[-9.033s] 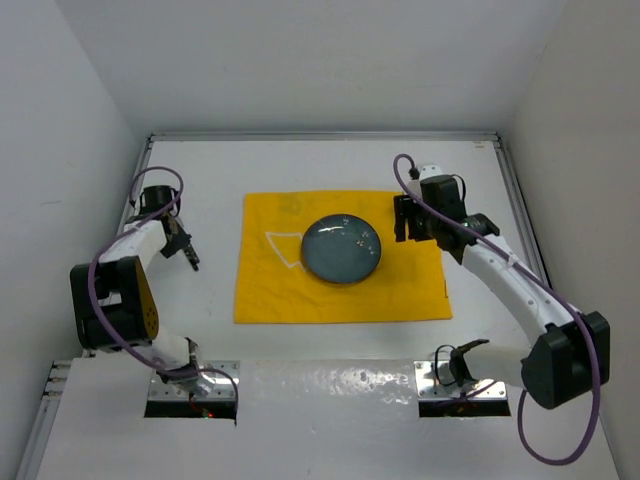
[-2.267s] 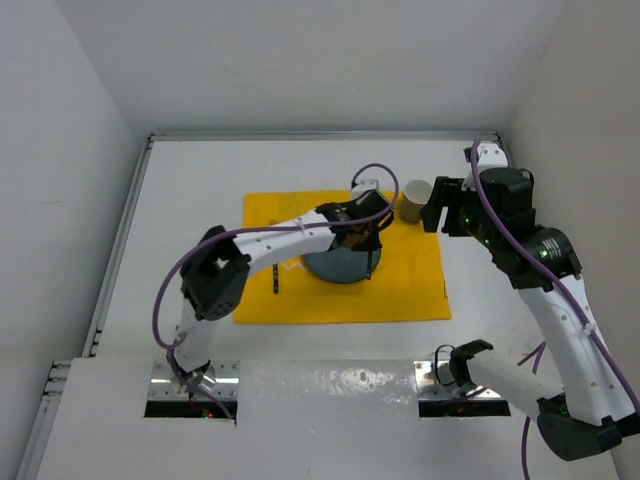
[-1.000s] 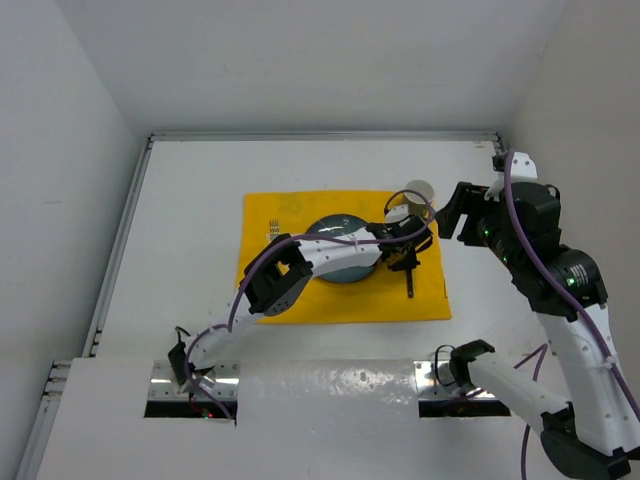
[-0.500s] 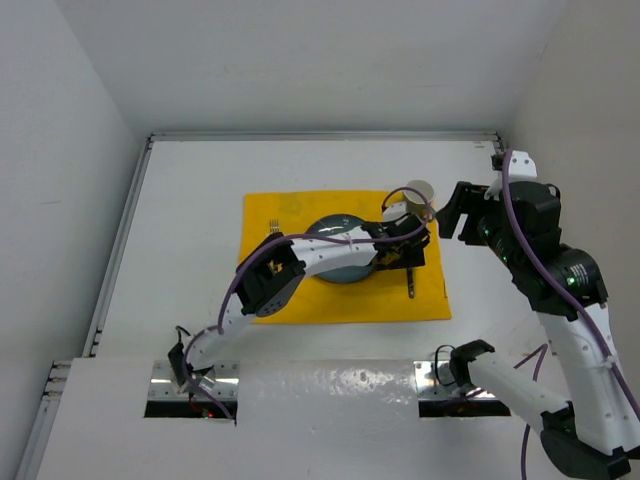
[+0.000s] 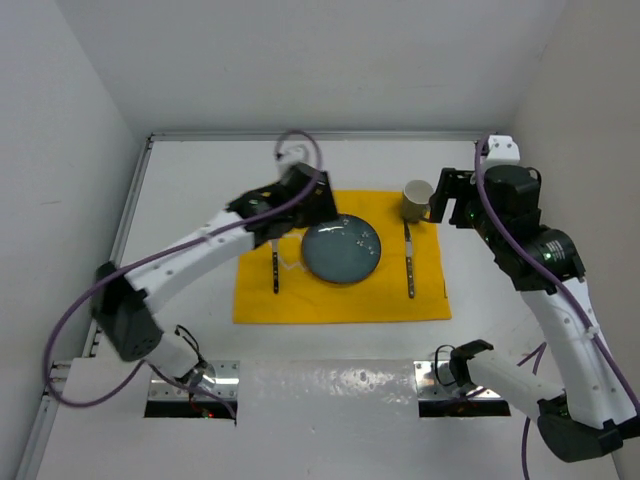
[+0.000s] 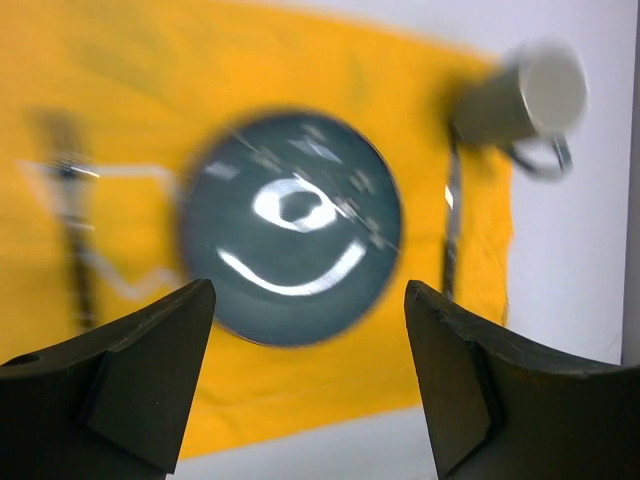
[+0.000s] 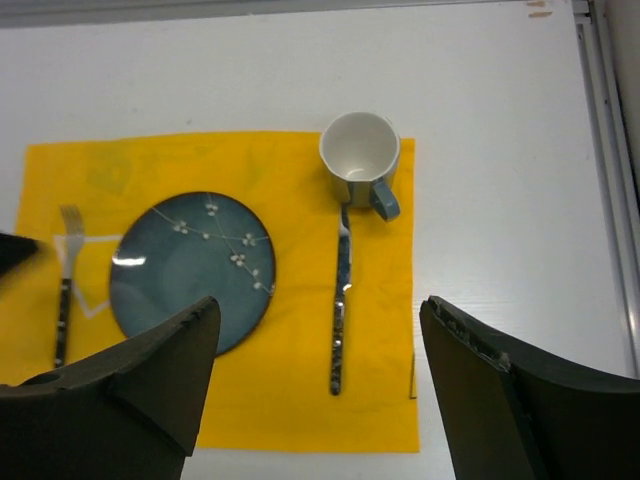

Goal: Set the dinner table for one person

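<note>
Round blue glazed plate (image 7: 190, 272), steel fork (image 7: 63, 290), steel knife (image 7: 340, 320) and pale ceramic mug (image 7: 358, 148) lay on yellow cloth placemat (image 7: 300, 405); left fingers (image 6: 130, 385) and right fingers (image 7: 125, 390) open, empty; setting looked complete

Table (image 7: 200, 70): placemat (image 7: 300, 400), plate (image 7: 190, 270), fork (image 7: 66, 280), knife (image 7: 341, 310), mug (image 7: 360, 150)

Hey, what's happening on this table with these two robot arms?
The arms are setting a dinner place for one on the white table. On the yellow placemat sit a blue plate in the middle, a fork to its left and a knife to its right. A mug stands at the far right corner. The left gripper and right gripper hover open above, holding nothing. The setting looks complete.
</note>
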### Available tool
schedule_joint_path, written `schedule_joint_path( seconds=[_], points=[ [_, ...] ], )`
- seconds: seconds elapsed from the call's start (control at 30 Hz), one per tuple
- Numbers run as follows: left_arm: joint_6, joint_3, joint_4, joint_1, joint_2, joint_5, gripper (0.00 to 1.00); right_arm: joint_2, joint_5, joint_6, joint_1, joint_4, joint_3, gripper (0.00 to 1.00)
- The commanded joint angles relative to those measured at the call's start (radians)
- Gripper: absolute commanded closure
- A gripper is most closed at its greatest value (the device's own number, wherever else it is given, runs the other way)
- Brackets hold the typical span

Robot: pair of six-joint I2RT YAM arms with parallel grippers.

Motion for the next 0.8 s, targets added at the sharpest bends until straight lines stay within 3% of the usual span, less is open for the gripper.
schedule_joint_path(
  seconds=[0.0,0.1,0.13,0.3,0.43,0.77],
  points=[
    [0.146,-0.093,-0.026,0.124,-0.229,-0.056,0.25,-0.008,0.046,-0.059,0.002,0.095,-0.079,0.19],
    [0.147,-0.113,-0.056,0.261,-0.373,-0.063,0.23,-0.026,0.106,-0.068,-0.001,0.13,-0.157,0.13],
    [0.282,-0.136,-0.095,0.291,-0.402,-0.069,0.19,-0.034,0.12,-0.071,-0.003,0.135,-0.179,0.11],
    [0.444,-0.199,-0.138,0.484,-0.589,-0.075,0.08,-0.112,0.192,-0.09,-0.014,0.161,-0.322,0.01],
    [0.527,-0.267,-0.131,0.625,-0.678,-0.02,0.06,-0.15,0.209,-0.059,-0.024,0.153,-0.383,0.01],
    [0.521,-0.33,-0.092,0.636,-0.786,-0.046,0.04,-0.236,0.247,0.016,-0.026,0.179,-0.449,0.01]
  ],
)
